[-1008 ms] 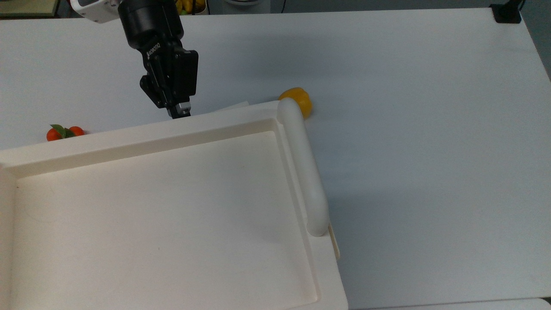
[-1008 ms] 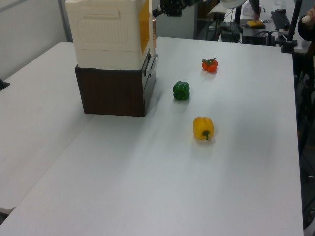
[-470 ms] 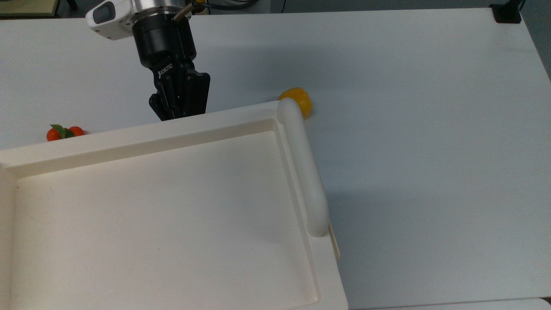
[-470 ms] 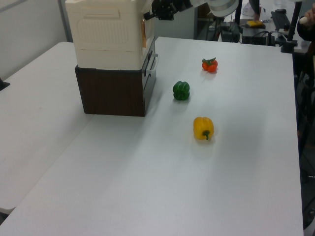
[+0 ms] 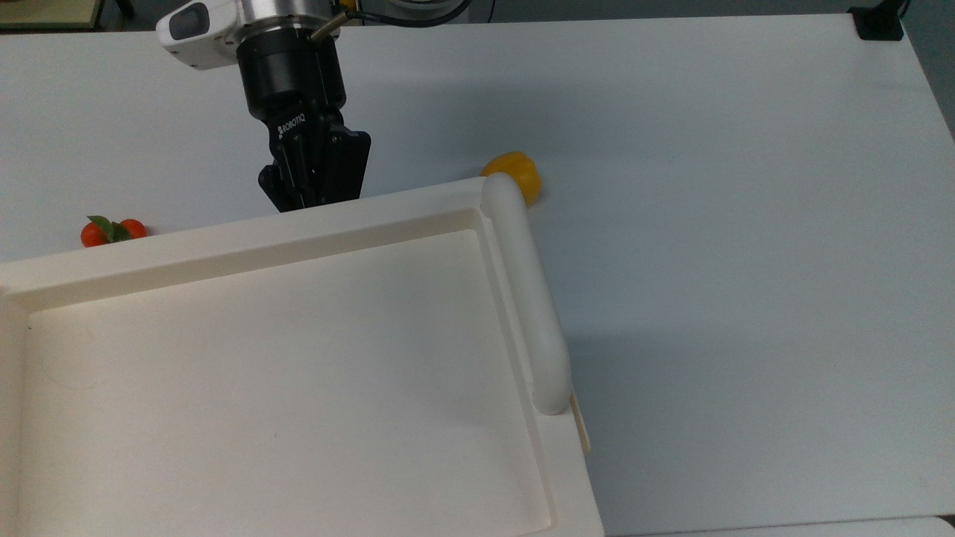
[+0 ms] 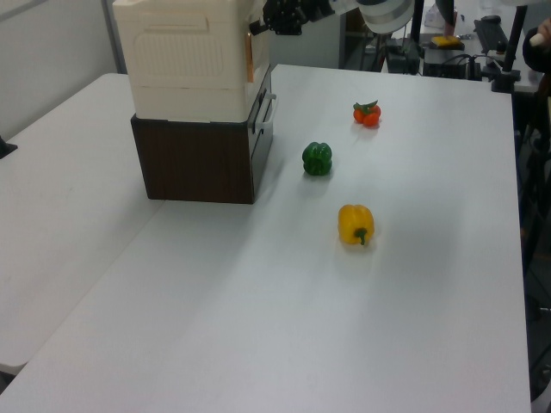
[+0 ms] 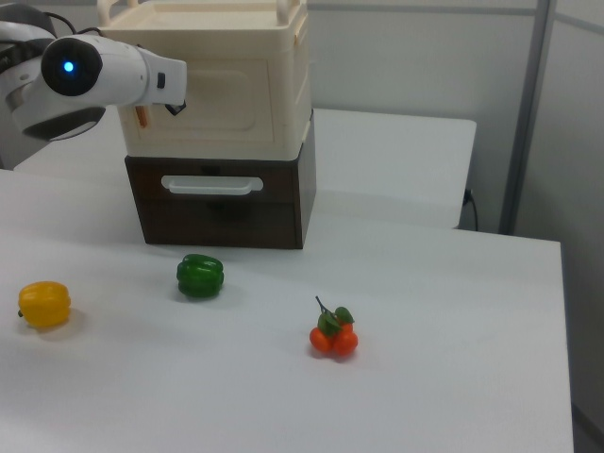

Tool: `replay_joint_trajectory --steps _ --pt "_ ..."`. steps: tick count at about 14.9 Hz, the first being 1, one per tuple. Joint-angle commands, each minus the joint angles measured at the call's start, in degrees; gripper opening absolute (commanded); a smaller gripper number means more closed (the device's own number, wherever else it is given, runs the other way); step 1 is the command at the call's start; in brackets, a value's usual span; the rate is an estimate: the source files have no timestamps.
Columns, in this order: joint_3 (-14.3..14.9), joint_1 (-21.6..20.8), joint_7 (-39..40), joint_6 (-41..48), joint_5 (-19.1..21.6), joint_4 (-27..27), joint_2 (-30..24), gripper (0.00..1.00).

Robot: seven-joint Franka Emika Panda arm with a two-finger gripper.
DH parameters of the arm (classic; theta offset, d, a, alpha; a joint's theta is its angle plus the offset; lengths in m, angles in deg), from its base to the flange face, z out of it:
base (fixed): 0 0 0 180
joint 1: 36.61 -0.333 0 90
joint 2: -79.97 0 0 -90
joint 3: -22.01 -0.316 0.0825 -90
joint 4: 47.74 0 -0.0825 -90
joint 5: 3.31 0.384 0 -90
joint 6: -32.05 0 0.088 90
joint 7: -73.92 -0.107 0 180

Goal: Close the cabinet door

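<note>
The cabinet (image 5: 261, 373) is a cream-white unit with a recessed top and a thick rounded bar (image 5: 526, 298). It stands on a dark brown base (image 6: 198, 163). The cabinet door (image 7: 222, 94) lies almost flush against the cabinet's front. In the left view the cabinet door (image 6: 256, 50) shows edge-on, with a thin orange sliver beside it. My black gripper (image 5: 313, 190) presses against the door side of the cabinet, its tips hidden behind the top rim. In the left view the gripper (image 6: 277, 19) touches the door's upper part. The arm's white wrist (image 7: 94, 71) covers the door's left edge.
On the white table lie a green pepper (image 6: 317, 158), a yellow pepper (image 6: 355, 224) and a small tomato bunch (image 6: 367, 113). The brown base has a drawer with a white handle (image 7: 209, 185). Stands and equipment crowd the table's far end in the left view.
The gripper moved in against the cabinet and the door swung from ajar to nearly flush. The door's edge, seen in the top view a second ago, is now hidden.
</note>
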Motion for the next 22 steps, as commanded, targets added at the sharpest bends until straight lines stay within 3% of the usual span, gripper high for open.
replay_joint_trajectory --steps 1,5,8,9,10,11,12,15,17,19,22 --pt "0.1 1.1 3.7 2.2 -2.4 -6.8 -5.1 0.00" --pt "1.0 2.1 6.8 7.3 -10.0 -15.7 -10.6 0.00" --pt "2.9 4.1 6.8 16.0 -15.3 -20.0 -14.5 0.17" --pt "4.6 4.6 6.8 21.8 -18.2 -19.8 -15.2 0.28" --pt "7.1 4.9 6.8 29.0 -22.3 -19.1 -15.4 0.49" --pt "9.1 4.6 6.7 35.9 -27.3 -17.8 -15.4 0.56" --pt "10.1 4.7 6.3 42.2 -32.2 -16.8 -15.9 0.69" --pt "10.7 4.7 4.4 54.8 -42.9 -16.2 -19.1 0.84" --pt "10.6 4.2 -2.4 60.1 -50.3 -15.3 -21.1 0.96" --pt "10.1 3.9 -8.2 67.5 -53.9 -11.8 -21.9 1.00" --pt "9.0 1.5 -9.5 79.1 -55.3 -4.3 -22.0 1.00"
